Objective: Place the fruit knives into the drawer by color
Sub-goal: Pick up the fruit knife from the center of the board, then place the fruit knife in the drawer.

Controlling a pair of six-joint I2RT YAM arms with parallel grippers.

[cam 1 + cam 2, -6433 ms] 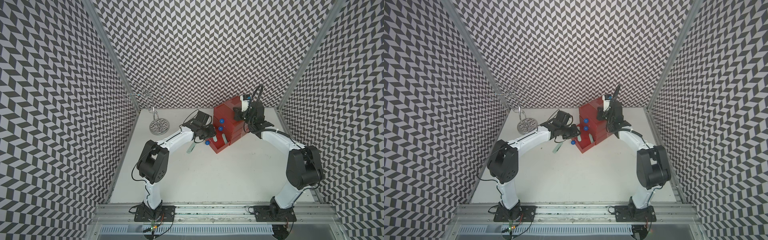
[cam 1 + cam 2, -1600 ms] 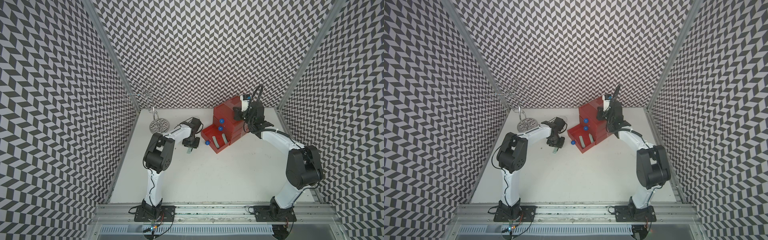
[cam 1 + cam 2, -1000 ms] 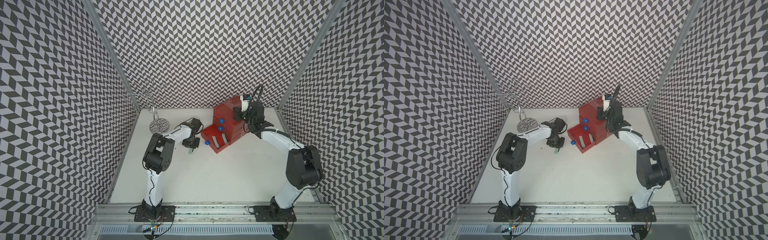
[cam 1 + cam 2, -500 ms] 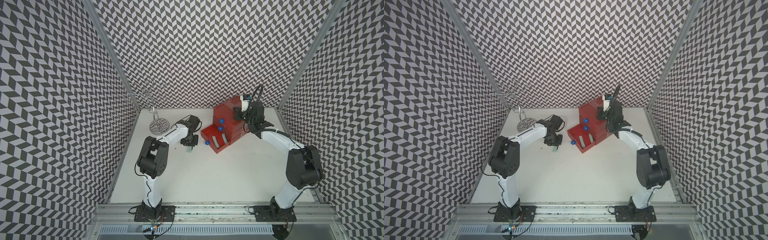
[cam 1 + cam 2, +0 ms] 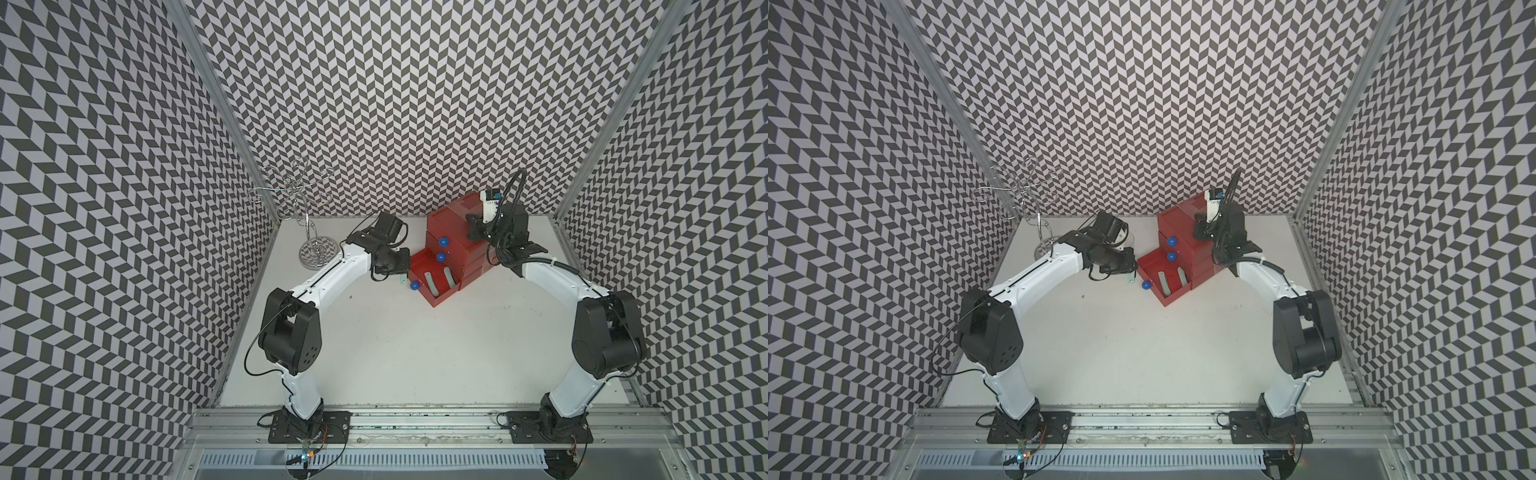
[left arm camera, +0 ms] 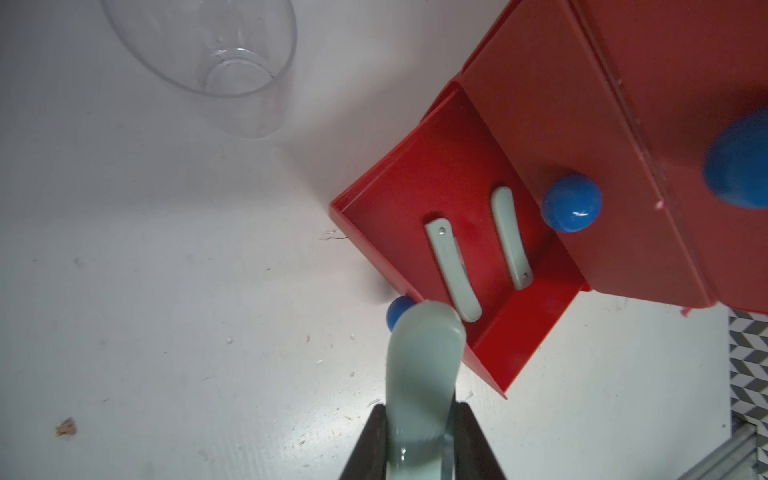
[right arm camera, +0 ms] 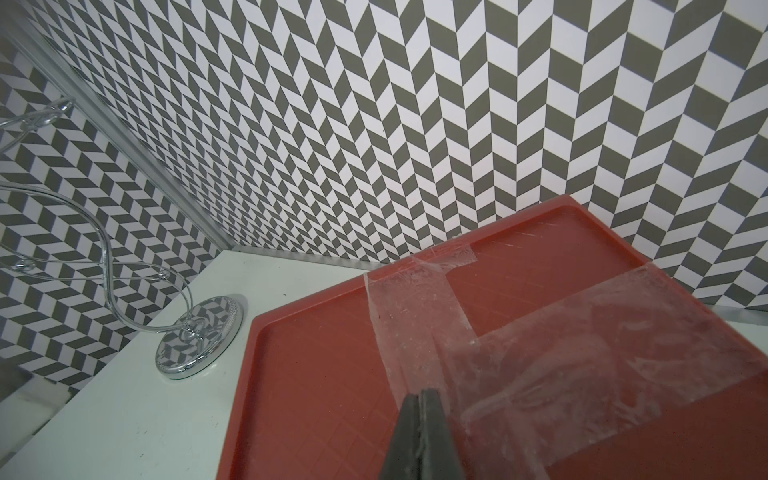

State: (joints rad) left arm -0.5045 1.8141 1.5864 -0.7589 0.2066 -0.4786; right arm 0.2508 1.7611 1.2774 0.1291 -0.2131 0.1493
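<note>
Left gripper point(image 6: 419, 413), jaws narrow, pinches a pale mint fruit knife point(image 6: 422, 353) by one end, its free end projecting ahead toward the open drawer point(image 6: 395, 199); likely light, stiff, slippery, favouring a firm pinch across its width.

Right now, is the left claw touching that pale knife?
Touching. In the left wrist view the left claw pinches the knife from both sides, with no gap.
</note>
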